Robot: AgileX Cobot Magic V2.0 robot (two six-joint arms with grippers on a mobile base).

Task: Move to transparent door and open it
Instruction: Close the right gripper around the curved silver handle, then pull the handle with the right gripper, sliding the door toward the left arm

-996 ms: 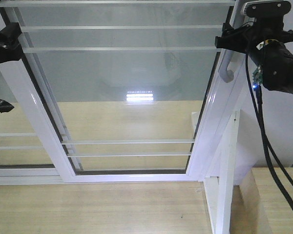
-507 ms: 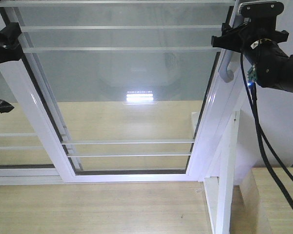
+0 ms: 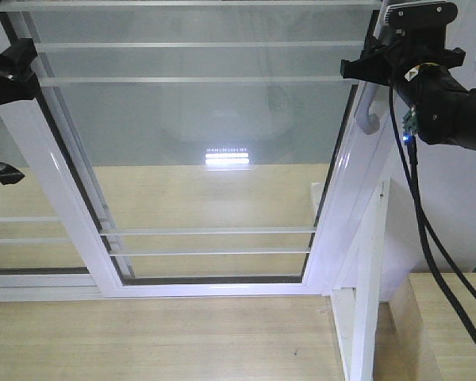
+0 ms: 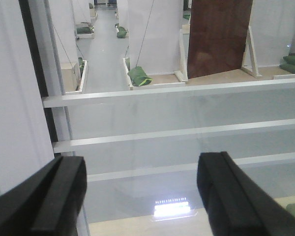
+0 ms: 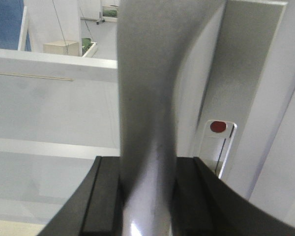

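Front view: the transparent door [image 3: 198, 119], a tall glass panel in a white aluminium frame crossed by thin horizontal white bars, fills most of the view. Its bottom rail meets the light wooden floor [image 3: 159, 333]. The curved grey-white pull handle [image 3: 370, 107] sits on the door's right edge stile, near the top right corner as seen. A bright strip of light reflection [image 3: 228, 157] lies on the glass about mid-panel.

Status of the right gripper [image 5: 147, 189]: clenched on the pull handle. The right wrist view shows its two black fingers [image 5: 105, 196] pressed against either side of the grey bar, with no gap visible. On the stile just beside the handle is a narrow slot with a small red dot [image 5: 218, 126].

Status of the left gripper [image 4: 145, 196]: released. Its black fingers [image 4: 59, 196] are spread wide with nothing between them, and only glass and white bars show through the gap. In the front view it is at the door's left stile, high up. Cannot tell whether it touches the frame.

Other items:
- A bare white upright frame post [image 3: 367, 278] stands just right of the door's lower right corner.
- Black cables [image 3: 428, 246] hang from the right arm.
- Beyond the glass, in the left wrist view, are green sacks [image 4: 139, 76] on the floor and a brown board [image 4: 219, 34] leaning upright.
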